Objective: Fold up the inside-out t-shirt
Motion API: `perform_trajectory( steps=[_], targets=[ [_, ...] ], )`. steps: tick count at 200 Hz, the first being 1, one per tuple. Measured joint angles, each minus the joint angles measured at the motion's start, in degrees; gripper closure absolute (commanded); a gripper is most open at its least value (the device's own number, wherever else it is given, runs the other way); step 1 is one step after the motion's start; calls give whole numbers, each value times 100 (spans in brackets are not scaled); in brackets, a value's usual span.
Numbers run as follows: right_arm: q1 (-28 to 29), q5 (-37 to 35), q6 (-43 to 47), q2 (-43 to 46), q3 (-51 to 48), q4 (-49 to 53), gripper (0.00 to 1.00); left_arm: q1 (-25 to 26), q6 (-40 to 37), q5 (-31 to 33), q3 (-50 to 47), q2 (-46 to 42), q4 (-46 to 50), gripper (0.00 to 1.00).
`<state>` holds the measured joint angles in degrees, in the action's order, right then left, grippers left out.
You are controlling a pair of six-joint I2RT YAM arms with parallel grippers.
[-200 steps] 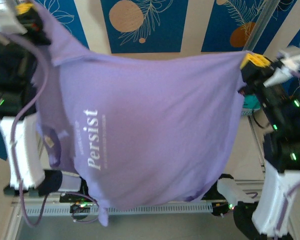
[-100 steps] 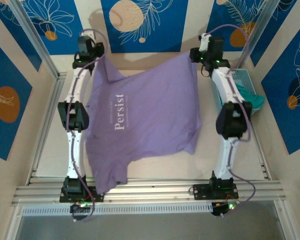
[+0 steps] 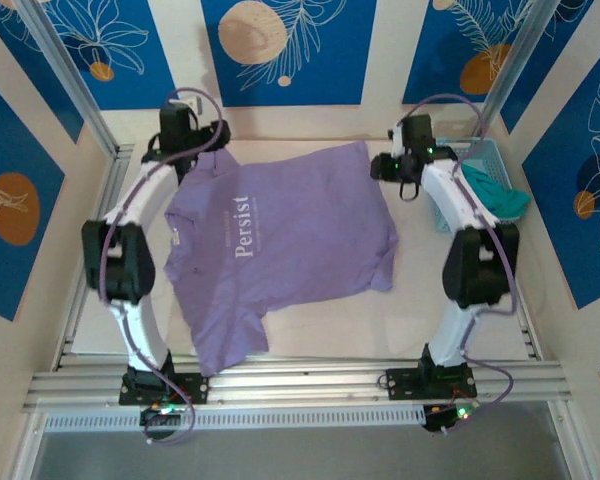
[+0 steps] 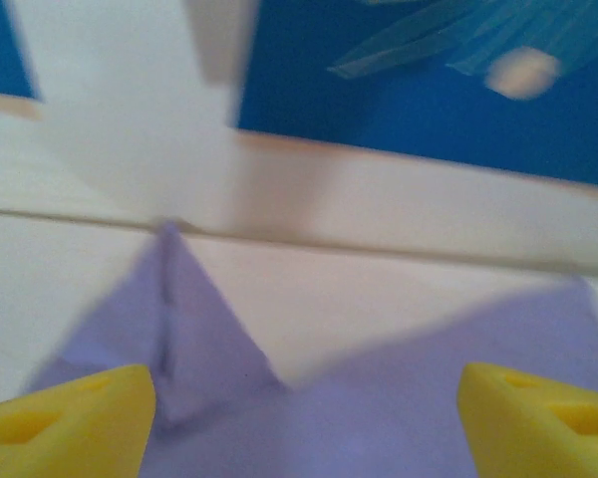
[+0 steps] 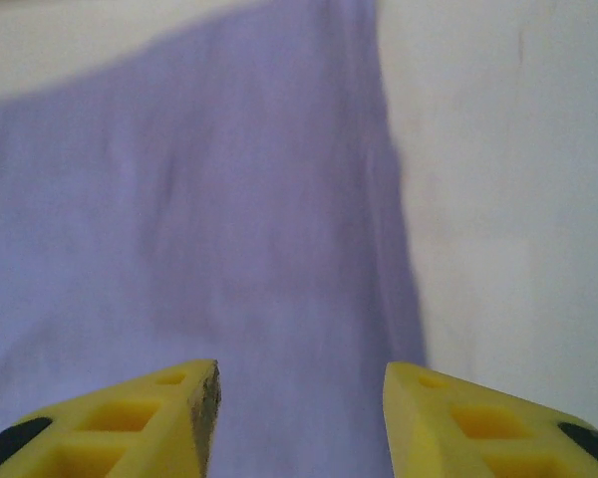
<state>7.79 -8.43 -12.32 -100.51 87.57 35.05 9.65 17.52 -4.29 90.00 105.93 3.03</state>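
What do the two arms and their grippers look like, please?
Both the left arm and the right arm have white links, black joint housings and a looping lilac cable. Small green lights glow at their bases. The left gripper and right gripper carry wedge-shaped yellow fingers with hollow cut-outs.

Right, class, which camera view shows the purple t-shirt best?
The top view: the whole t-shirt lies spread on the table, lettering readable. The left wrist view gives a blurred, peaked corner of it; the right wrist view gives plain cloth and one edge.
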Motion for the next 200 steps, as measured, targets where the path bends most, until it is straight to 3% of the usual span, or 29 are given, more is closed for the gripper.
perform_trajectory(
  steps=[35,77,111,152,200],
  targets=[
    [763,-518,-662,1641,-2315,275,52,1532,-278,-452,-2918,-1602,-1613,26],
    [1239,-658,-1561,2789,-4157,544,56,3407,-898,-564,-4962,-1810,-2245,29],
    [1287,-638,-1965,2662,-4509,107,58,4247,-1408,-348,-5005,-1294,-2538,29],
    [1287,-686,-2120,2074,-4535,-426,63,4756,-1867,-4,-4693,-514,-2575,36],
    [1259,-815,-2179,1746,-4533,-686,93,4861,-2190,363,-4138,81,-2509,60]
  ],
)
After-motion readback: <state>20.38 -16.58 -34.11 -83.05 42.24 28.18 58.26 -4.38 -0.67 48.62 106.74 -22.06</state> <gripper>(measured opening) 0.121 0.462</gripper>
